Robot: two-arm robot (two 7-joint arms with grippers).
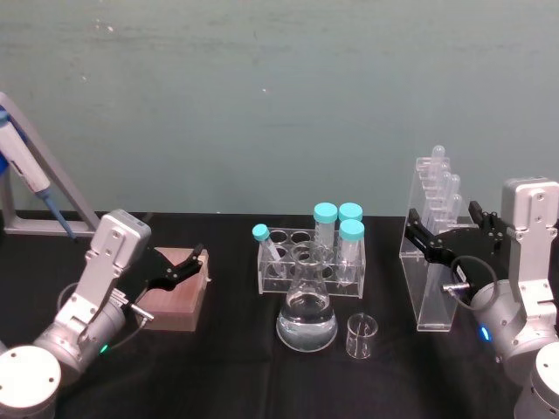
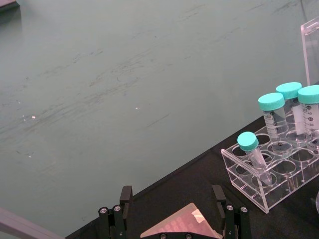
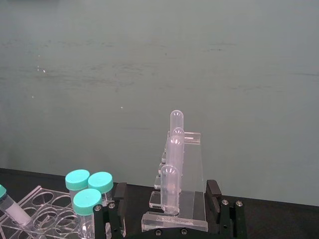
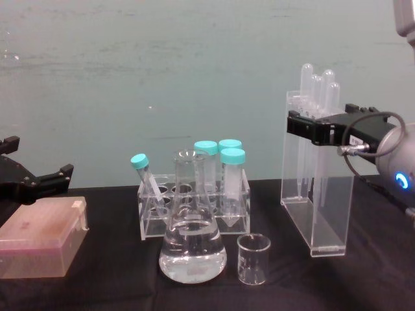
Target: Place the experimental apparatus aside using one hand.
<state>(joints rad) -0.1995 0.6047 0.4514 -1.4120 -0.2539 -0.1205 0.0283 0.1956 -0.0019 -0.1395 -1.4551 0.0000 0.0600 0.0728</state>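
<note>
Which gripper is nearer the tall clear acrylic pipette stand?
Right. The right gripper is open around the upper part of the tall clear acrylic pipette stand; the left gripper is far off, by the pink box.

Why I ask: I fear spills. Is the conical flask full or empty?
Partly full: in the conical flask clear liquid fills the wide base; the neck empty.

The flask (image 1: 307,319) and beaker (image 1: 362,338) stand before the tube rack (image 1: 284,262).

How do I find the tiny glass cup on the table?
Look at the black table, then find the cone-shaped flask holding clear liquid near the front. The small beaker stands to the flask's right; it is the shortest piece, empty and straight-sided.
</note>
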